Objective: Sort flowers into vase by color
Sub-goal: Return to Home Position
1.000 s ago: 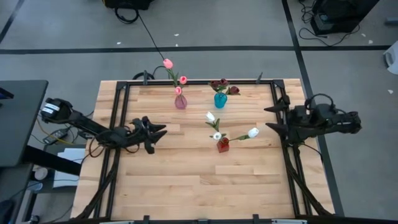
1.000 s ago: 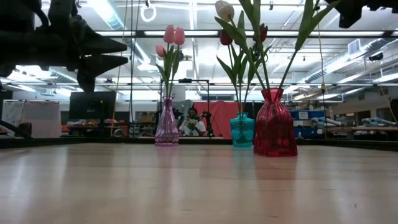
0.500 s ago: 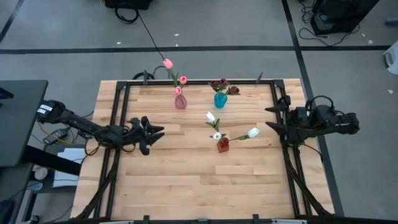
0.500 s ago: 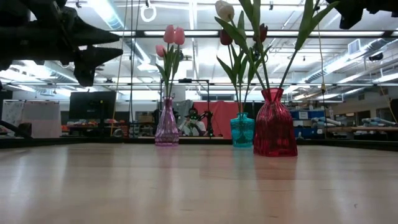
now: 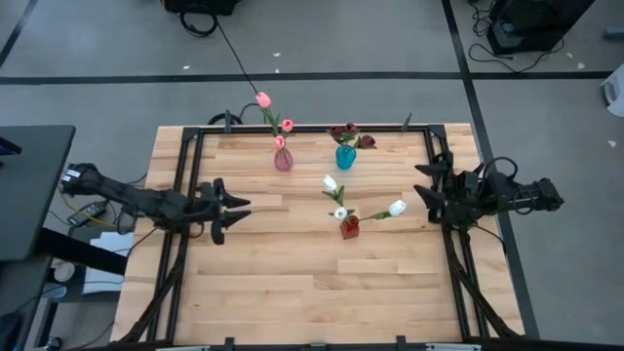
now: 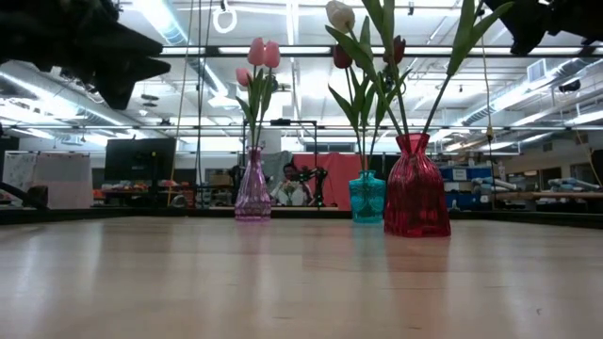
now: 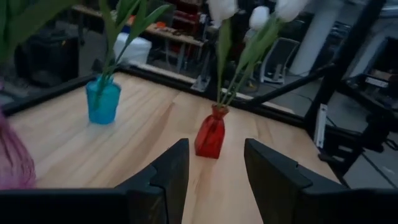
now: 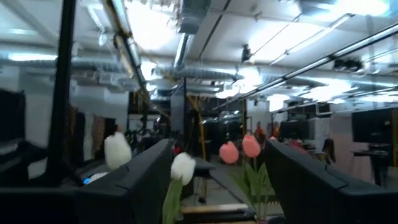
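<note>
Three vases stand on the wooden table. A pink vase (image 5: 283,159) holds pink tulips (image 5: 263,99), a teal vase (image 5: 345,156) holds dark red tulips (image 5: 343,131), and a red vase (image 5: 349,228) holds white tulips (image 5: 397,208). Each stem stands in its vase's neck. My left gripper (image 5: 229,207) is open and empty above the table's left part, pointing at the red vase (image 7: 210,134). My right gripper (image 5: 426,200) is open and empty near the right frame rail, facing the white tulips (image 8: 183,168) and pink tulips (image 8: 251,145).
A black metal frame (image 5: 192,175) runs around the tabletop, with rails at the left, right and far edges. Bare wood (image 5: 292,283) lies in front of the vases. People (image 6: 287,184) and lab equipment show in the room behind the table.
My left gripper has drawn back toward the table's left edge, away from the vases, and has risen in the low view; it has stayed open. The vases and flowers have not moved.
</note>
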You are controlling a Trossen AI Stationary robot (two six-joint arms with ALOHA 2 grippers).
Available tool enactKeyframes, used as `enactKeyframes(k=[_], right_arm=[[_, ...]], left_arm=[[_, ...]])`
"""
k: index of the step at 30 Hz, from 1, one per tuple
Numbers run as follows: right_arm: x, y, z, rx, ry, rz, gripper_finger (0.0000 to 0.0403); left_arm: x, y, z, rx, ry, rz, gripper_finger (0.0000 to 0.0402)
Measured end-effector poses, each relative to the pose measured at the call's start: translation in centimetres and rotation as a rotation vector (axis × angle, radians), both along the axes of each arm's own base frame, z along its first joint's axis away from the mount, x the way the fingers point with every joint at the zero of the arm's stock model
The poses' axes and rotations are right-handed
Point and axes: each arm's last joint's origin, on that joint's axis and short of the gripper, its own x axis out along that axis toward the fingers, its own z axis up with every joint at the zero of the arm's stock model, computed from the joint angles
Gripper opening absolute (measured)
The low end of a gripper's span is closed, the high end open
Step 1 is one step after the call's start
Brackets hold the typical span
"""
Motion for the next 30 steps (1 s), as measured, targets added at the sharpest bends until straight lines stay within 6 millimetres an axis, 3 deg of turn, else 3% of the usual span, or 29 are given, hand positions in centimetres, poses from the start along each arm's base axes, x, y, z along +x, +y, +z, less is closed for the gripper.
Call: enactKeyframes(k=[13, 23, 30], right_arm=[[-0.1, -0.4, -0.6, -0.006, -0.037, -0.103, 0.0249], [-1.8, -0.6, 1.7, 0.042, -0.112, -0.111, 0.0239], [-0.8, -0.2, -0.1, 0.023, -0.053, -0.016, 0.0238]], left_arm=[[-2.9, 0.7, 0.1, 0.068, -0.006, -0.069, 0.0160], [-4.6, 1.1, -0.6, 0.087, 0.019, -0.127, 0.0160], [-4.4, 0.7, -0.7, 0.077, -0.034, -0.245, 0.0160]])
